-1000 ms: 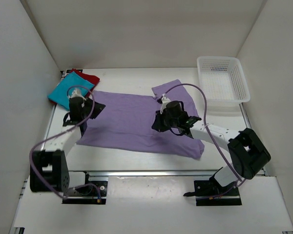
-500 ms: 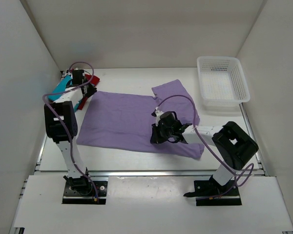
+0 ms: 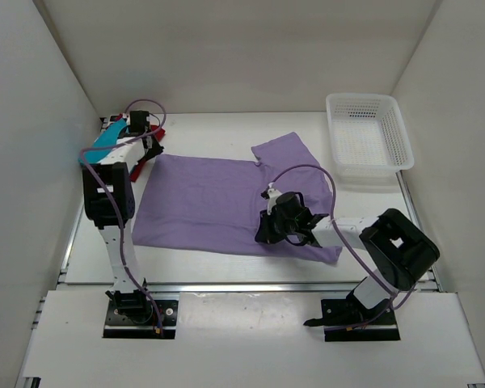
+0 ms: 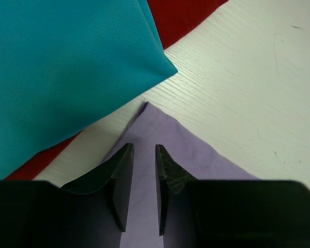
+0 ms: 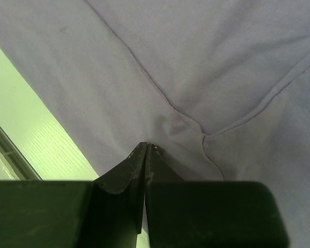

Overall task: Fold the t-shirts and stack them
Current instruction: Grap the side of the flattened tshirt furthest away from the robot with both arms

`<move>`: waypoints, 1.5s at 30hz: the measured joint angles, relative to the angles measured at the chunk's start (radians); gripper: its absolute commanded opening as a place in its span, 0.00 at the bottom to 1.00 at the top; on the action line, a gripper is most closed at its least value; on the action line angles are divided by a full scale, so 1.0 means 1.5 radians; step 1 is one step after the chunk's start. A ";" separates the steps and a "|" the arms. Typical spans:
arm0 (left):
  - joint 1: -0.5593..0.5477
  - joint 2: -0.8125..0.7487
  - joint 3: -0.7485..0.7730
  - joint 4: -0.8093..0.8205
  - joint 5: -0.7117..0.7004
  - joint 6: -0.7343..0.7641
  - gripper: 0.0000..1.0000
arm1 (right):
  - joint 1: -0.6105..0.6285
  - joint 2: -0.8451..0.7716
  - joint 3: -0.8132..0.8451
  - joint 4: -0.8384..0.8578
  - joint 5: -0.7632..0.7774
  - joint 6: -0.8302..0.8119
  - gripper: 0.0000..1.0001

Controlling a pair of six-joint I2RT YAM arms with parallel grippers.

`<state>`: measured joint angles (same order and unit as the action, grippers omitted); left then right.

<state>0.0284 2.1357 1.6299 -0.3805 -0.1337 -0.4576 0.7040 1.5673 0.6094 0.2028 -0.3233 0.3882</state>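
The lavender t-shirt (image 3: 210, 202) lies spread flat across the table's middle. Its far-left corner (image 4: 160, 124) lies under my left gripper (image 4: 143, 150), whose jaws stand a narrow gap apart with the purple cloth showing between them. From above, the left gripper (image 3: 148, 149) sits at that corner. The teal t-shirt (image 4: 62, 67) lies folded on the red t-shirt (image 4: 186, 15) just beyond. My right gripper (image 5: 146, 146) is shut, its tips pressed on the lavender cloth beside a sleeve seam (image 5: 204, 135). From above, the right gripper (image 3: 268, 233) is near the shirt's front edge.
A white mesh basket (image 3: 369, 133) stands at the back right. White walls close in the table on the left, back and right. The teal and red shirts (image 3: 105, 141) fill the back left corner. Bare table (image 5: 36, 150) shows beside the right gripper.
The left arm lowered and reached from the shirt's left edge to its far-left corner. The right gripper slid, shut, over the lavender cloth toward the near edge. The shirt's near edge shifted slightly to the right.
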 measured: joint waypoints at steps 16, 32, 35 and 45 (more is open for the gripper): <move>-0.003 0.130 0.180 -0.087 -0.011 0.015 0.40 | -0.017 -0.136 0.000 -0.069 -0.031 0.001 0.05; -0.003 0.163 0.207 -0.111 -0.005 0.005 0.07 | -0.120 -0.189 0.011 -0.079 -0.030 0.009 0.17; -0.003 0.151 0.182 -0.092 -0.005 0.002 0.02 | -0.162 -0.149 0.044 -0.050 -0.008 0.015 0.23; -0.004 0.076 0.061 -0.034 0.008 -0.007 0.00 | -0.289 0.178 0.361 -0.032 0.099 -0.018 0.41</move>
<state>0.0223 2.2498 1.7214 -0.4313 -0.1211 -0.4686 0.2707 1.8339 1.1507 0.1555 -0.1753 0.3607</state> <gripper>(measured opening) 0.097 0.379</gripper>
